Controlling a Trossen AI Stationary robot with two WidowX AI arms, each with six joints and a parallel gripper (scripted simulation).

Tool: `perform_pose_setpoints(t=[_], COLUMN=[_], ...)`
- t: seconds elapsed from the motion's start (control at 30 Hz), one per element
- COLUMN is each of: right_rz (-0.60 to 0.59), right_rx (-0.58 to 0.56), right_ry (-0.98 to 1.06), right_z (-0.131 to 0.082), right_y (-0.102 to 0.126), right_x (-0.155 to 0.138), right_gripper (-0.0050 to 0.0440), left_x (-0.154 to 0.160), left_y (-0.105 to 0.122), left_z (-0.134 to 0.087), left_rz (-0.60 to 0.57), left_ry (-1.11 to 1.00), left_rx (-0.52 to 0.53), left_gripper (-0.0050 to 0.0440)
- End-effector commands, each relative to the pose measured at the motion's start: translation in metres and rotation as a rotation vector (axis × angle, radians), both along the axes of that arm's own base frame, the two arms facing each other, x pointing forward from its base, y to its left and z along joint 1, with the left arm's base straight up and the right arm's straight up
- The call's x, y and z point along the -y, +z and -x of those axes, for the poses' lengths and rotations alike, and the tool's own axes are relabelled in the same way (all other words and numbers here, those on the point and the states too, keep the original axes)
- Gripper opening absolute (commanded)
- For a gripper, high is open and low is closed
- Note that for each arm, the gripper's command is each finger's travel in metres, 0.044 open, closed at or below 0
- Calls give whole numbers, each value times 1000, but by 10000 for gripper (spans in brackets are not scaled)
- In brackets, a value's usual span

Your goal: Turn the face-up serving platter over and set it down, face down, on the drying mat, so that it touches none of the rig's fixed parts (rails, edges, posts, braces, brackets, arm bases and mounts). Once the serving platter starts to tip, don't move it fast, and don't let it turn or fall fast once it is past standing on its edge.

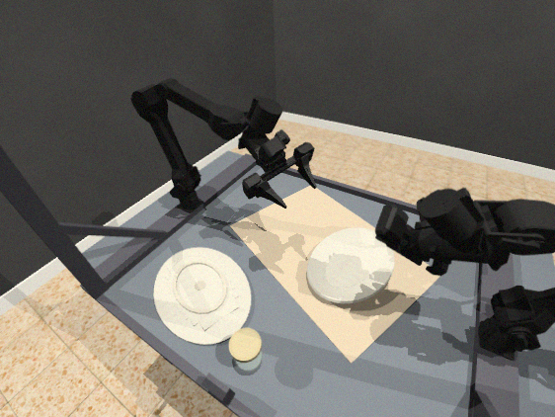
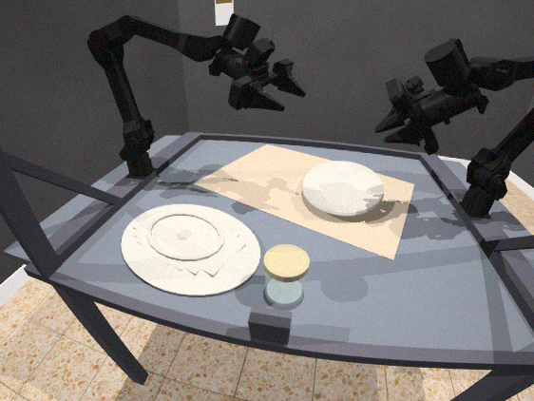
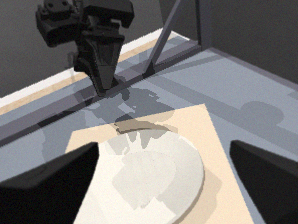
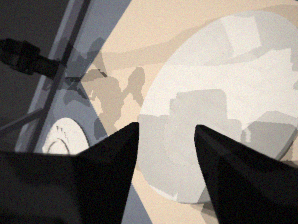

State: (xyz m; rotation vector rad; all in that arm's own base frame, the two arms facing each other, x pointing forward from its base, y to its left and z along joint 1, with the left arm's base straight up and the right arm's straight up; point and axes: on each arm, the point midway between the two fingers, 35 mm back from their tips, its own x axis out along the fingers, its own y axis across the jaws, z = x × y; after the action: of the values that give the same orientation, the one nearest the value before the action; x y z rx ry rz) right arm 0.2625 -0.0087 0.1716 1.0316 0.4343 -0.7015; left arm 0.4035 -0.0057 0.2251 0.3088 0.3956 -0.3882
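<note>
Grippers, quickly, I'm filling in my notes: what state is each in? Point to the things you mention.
Left gripper (image 1: 300,197) (image 2: 294,103) (image 3: 164,144): wide open, empty.
Right gripper (image 1: 405,243) (image 2: 381,136) (image 3: 103,90) (image 4: 167,125): partly open, empty.
</note>
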Motion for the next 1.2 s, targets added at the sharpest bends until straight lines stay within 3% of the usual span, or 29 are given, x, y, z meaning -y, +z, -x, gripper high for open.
perform_pose_setpoints(t=[0.0,0.33,0.6,0.87,1.13,1.17], right_rz=[-110,-345,-453,-491,-467,-467], right_rx=[45,80,94,94,93,75], right_ry=[-46,-172,-226,-253,-238,-244], right_z=[14,42,54,58,55,56], right_y=[-18,-73,-97,-107,-99,-115], right_x=[5,10,9,9,9,10], right_gripper=[160,160,160,160,160,160], left_x=[-20,-66,-84,-91,-90,-90], left_y=[-5,-29,-37,-41,-34,-34], left_z=[1,13,22,26,21,21], left_rz=[59,176,223,241,215,215], left_ry=[40,132,169,183,179,179], left_rx=[21,32,47,47,61,61], left_gripper=[400,400,400,400,400,400])
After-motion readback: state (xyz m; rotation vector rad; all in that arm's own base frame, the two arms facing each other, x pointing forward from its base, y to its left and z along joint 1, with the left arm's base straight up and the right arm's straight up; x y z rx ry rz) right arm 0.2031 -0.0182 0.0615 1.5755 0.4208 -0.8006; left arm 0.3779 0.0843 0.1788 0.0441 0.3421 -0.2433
